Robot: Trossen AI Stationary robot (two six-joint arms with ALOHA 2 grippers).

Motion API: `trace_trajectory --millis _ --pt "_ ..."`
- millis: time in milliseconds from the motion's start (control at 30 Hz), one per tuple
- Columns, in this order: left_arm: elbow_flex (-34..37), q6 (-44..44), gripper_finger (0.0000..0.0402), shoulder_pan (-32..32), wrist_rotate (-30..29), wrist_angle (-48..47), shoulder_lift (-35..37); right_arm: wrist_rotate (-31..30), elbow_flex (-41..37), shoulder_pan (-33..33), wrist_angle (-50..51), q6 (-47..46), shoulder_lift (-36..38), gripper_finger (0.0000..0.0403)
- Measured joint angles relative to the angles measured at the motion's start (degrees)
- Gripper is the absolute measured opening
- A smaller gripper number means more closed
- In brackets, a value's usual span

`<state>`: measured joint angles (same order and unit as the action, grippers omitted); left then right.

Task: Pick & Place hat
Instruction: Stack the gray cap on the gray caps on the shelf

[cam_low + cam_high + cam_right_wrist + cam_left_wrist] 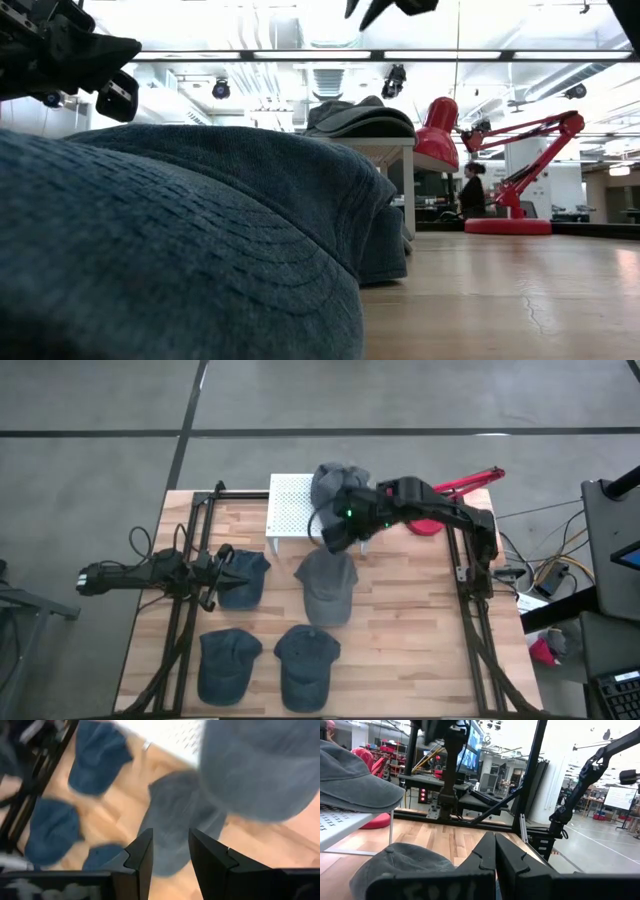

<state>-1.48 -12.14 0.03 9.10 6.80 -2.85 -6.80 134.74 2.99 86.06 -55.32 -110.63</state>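
A grey cap [335,482] lies on the white perforated stand [288,508] at the table's far edge, also seen in the low view [360,118] and right wrist view [260,765]. A second grey cap [327,586] lies flat on the table in front of the stand. My right gripper [340,530] hangs open in the air between the two caps [170,852], touching neither. My left gripper [213,575] is shut [495,860] in the air well above a blue cap [243,575]. My left gripper's shut fingers [485,855] point level toward the table's right, over the blue cap's edge [405,862]. They do not touch the cap.
Two more blue caps [228,662] [306,666] lie near the table's near edge; one [170,250] fills the low view. A red desk lamp [445,510] stands at the far right. Black frame rails [470,575] run along both sides. A person [472,190] sits far behind.
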Motion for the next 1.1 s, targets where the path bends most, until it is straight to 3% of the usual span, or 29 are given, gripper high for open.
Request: trace_trajectory --millis 600,1100 --pt "0.00 0.00 0.0000 -0.01 0.00 0.01 0.00 -0.38 -0.13 -17.89 0.85 -8.03 0.04 0.0087" --pt "0.00 0.00 0.0000 -0.02 0.01 0.00 0.00 -0.84 -2.09 -23.50 1.17 -9.23 -0.13 0.0082"
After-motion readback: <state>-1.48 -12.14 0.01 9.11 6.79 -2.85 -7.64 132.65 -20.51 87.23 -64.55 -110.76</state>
